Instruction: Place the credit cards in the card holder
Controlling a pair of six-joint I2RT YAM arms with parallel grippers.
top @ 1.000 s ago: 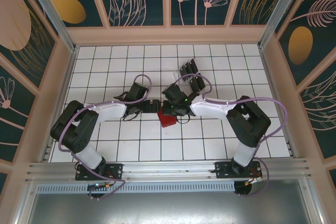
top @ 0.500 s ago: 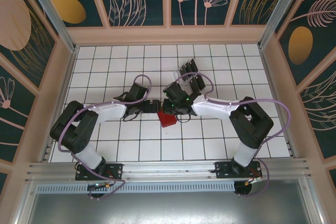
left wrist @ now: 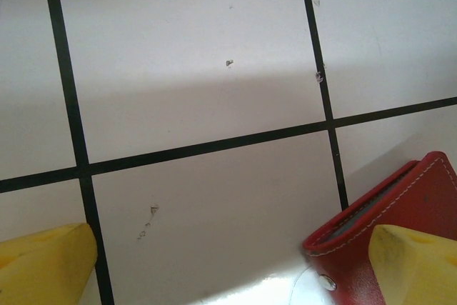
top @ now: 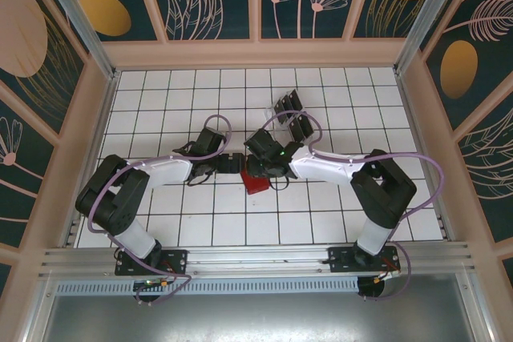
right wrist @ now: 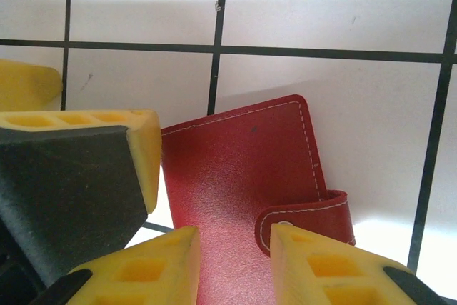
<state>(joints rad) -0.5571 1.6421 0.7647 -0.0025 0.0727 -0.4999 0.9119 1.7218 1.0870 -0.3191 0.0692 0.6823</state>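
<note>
The card holder (top: pixel 256 183) is a red wallet lying closed on the white tiles, its snap strap (right wrist: pixel 307 221) fastened. My right gripper (right wrist: pixel 232 266) hovers just over it, jaws parted, with the red cover showing in the gap and nothing gripped. My left gripper (left wrist: pixel 228 273) stands wide open at the wallet's left edge; its right fingertip (left wrist: pixel 414 266) rests over the wallet's corner (left wrist: pixel 371 237). In the top view both grippers (top: pixel 232 162) (top: pixel 258 167) meet above the wallet. The black credit cards (top: pixel 291 106) stand in a clear rack behind the right arm.
The clear slotted rack (top: pixel 298 124) stands on the tiles a little beyond the right gripper. A pale wooden frame (top: pixel 256 54) walls the table at the back and both sides. Bare tiles (top: pixel 160 102) lie to the far left and right.
My right gripper's jaws have come apart over the wallet, having been shut a second ago. The left gripper and the wallet stay where they were.
</note>
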